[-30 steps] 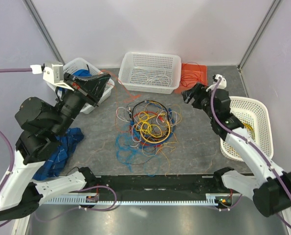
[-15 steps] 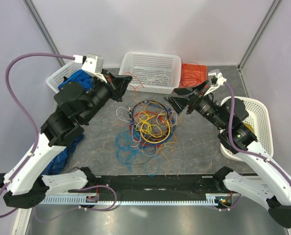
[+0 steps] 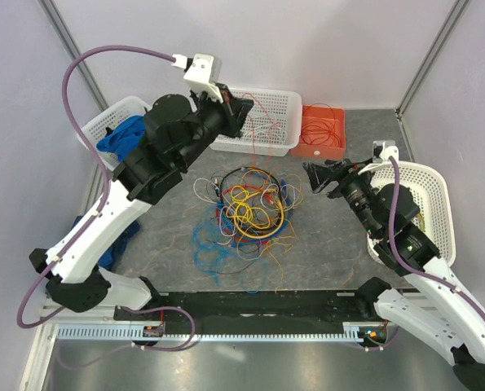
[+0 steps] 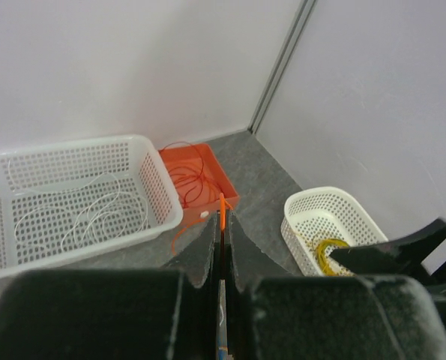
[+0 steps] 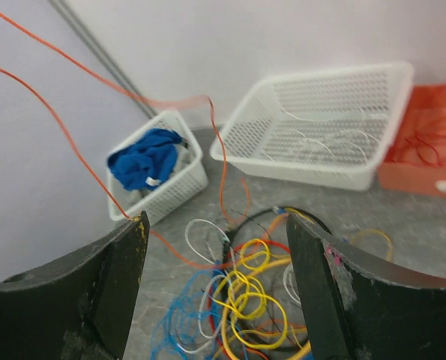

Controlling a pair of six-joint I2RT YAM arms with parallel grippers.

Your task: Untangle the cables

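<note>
The cables (image 3: 246, 208) lie in a tangled bunch of yellow, blue, red, black and white loops on the grey table; they also show in the right wrist view (image 5: 264, 292). My left gripper (image 3: 242, 110) is raised over the back basket and shut on a thin orange cable (image 4: 222, 204), pinched between the closed jaws (image 4: 222, 219). That orange cable (image 5: 88, 166) stretches through the air from the bunch up to the left. My right gripper (image 3: 315, 175) is open and empty, right of the bunch and apart from it, jaws wide (image 5: 219, 225).
A white basket (image 3: 250, 120) with white wires stands at the back, an orange tray (image 3: 322, 126) with orange wire beside it. A white basket (image 3: 417, 208) with yellow cable is at right. A basket with blue cloth (image 3: 120, 134) is at left.
My left arm swung right from the left basket to above the back basket, drawing the orange cable taut. My right gripper rose and shifted a little sideways.
</note>
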